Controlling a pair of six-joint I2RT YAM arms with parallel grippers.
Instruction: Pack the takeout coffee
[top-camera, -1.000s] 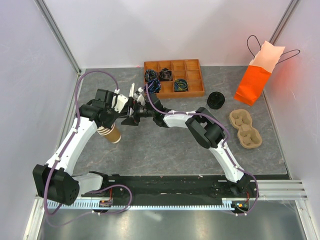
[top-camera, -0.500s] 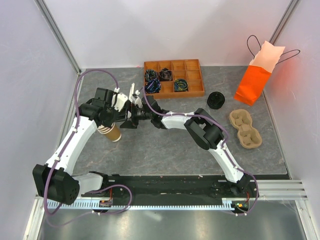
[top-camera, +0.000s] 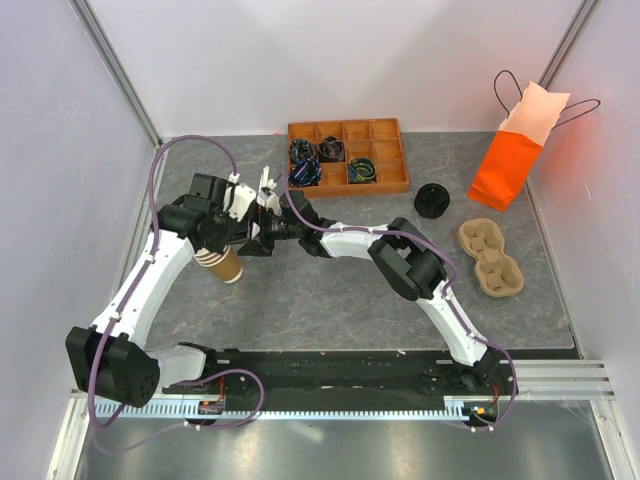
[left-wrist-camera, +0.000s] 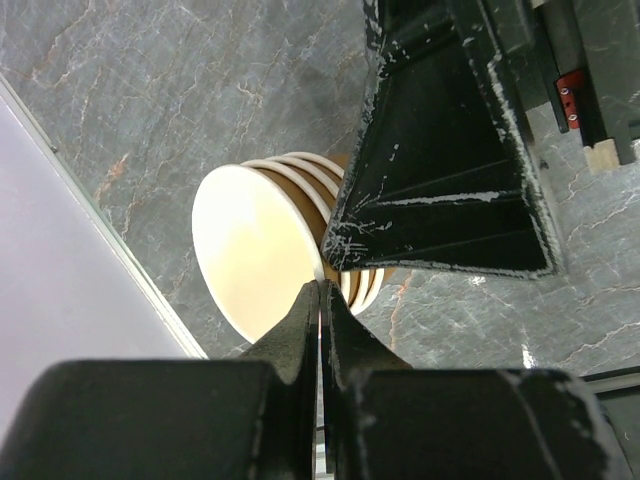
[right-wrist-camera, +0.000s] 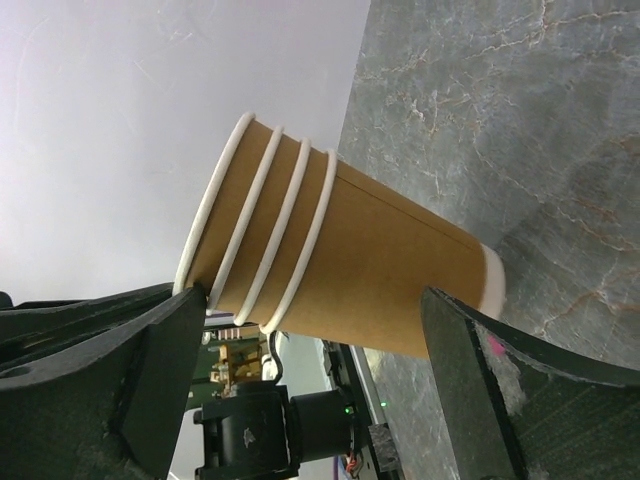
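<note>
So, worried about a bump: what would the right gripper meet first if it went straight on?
The cup stack: it lies across the gap between the right gripper's open fingers, though depth is unclear.

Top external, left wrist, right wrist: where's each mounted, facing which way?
Top external: above and behind, looking down on the table; left arm and right arm show, bases at bottom.
Left wrist: on the left gripper, looking along its shut fingers at the stack of cups.
Right wrist: behind the open right gripper, facing the stack side-on.
Shared: both wrist views hold the stack.
</note>
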